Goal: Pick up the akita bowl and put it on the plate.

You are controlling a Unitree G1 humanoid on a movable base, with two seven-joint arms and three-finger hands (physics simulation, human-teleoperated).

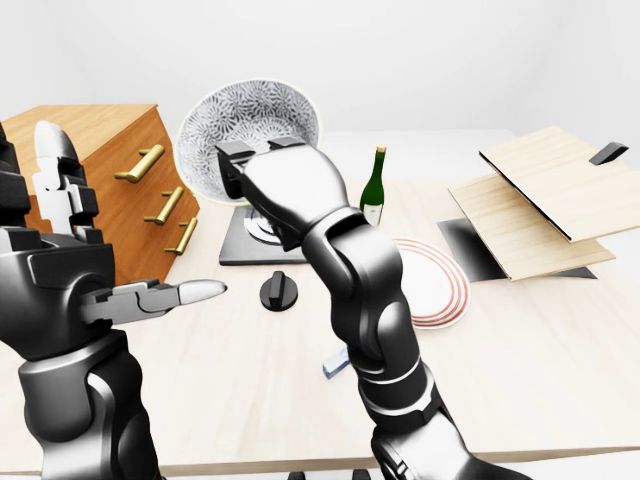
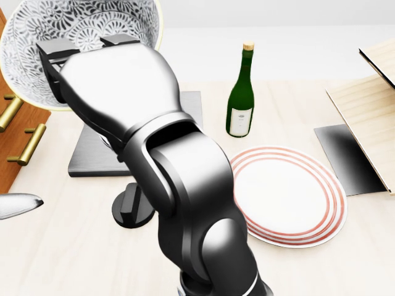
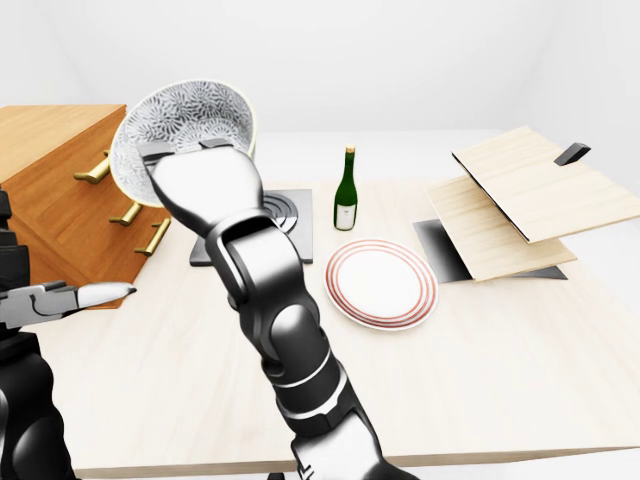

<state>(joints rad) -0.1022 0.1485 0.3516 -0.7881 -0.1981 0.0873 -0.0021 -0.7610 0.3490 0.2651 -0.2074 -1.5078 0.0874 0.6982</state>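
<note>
Robot's right hand is raised above a pale wooden table, gripping the akita bowl by its lower rim. Fingers clasp the rim w/ the bowl tilted on edge, its patterned grey-and-white inside facing the camera. Bowl is in the air, well clear of the tabletop, up and to the left of the plate in the right-eye view.

Plate is white w/ red rings, flat on the table near the centre, nothing on it. Just above it in the view stands a green wine bottle, upright, w/ a white label. Left of the bottle lies a dark square stove base, partly hidden by the arm. A small black knob sits on the table below that base in the left-eye view.

At far left is a wooden drawer cabinet w/ brass handles. At right, light wooden boards lean over a dark tray.

Left hand hovers at lower left, fingers extended and apart, holding nothing.
</note>
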